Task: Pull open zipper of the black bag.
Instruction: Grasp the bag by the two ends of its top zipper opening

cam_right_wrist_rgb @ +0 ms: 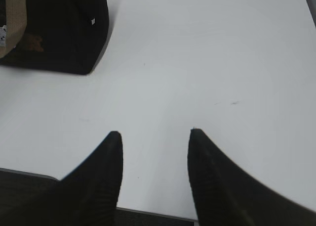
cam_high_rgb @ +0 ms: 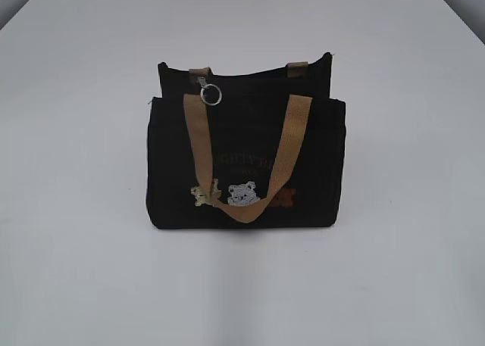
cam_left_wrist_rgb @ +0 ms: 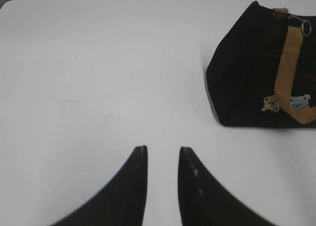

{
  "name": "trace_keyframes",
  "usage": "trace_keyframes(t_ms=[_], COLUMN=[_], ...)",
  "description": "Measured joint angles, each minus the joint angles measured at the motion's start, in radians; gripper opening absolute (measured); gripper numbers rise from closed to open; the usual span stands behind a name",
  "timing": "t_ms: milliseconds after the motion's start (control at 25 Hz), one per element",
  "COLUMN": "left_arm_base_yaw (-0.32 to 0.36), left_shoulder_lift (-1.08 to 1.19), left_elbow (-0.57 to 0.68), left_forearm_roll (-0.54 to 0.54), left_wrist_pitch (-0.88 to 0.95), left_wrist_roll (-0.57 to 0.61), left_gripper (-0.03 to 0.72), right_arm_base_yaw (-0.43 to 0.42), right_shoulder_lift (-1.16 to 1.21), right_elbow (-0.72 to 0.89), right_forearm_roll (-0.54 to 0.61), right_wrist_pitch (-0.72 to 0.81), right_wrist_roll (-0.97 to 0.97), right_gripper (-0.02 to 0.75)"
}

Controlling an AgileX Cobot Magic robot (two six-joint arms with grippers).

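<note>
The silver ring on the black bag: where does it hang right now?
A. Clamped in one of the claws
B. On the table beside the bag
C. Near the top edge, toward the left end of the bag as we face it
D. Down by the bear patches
C. In the exterior view the silver ring dangles at the top of the black bag, left of its middle, with neither claw touching it.
</note>
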Motion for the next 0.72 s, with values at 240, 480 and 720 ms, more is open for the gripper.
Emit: trace_keyframes(t_ms=[240, 480, 720], left_arm_base_yaw=[0.000, 0.000, 0.000], left_shoulder_lift=[0.000, 0.000, 0.000], left_elbow=[0.000, 0.000, 0.000], left_forearm_roll=[0.000, 0.000, -0.007], left_wrist_pitch=[0.000, 0.000, 0.000], left_wrist_roll=[0.000, 0.000, 0.000], left_gripper=[0.156, 0.156, 0.156], right_arm_base_yaw=[0.000, 0.000, 0.000], right_shoulder_lift=[0.000, 0.000, 0.000], right_elbow=[0.000, 0.000, 0.000], right_forearm_roll=[0.000, 0.000, 0.000], right_wrist_pitch=[0.000, 0.000, 0.000], right_wrist_roll=[0.000, 0.000, 0.000], right_gripper=[0.346, 0.346, 0.346])
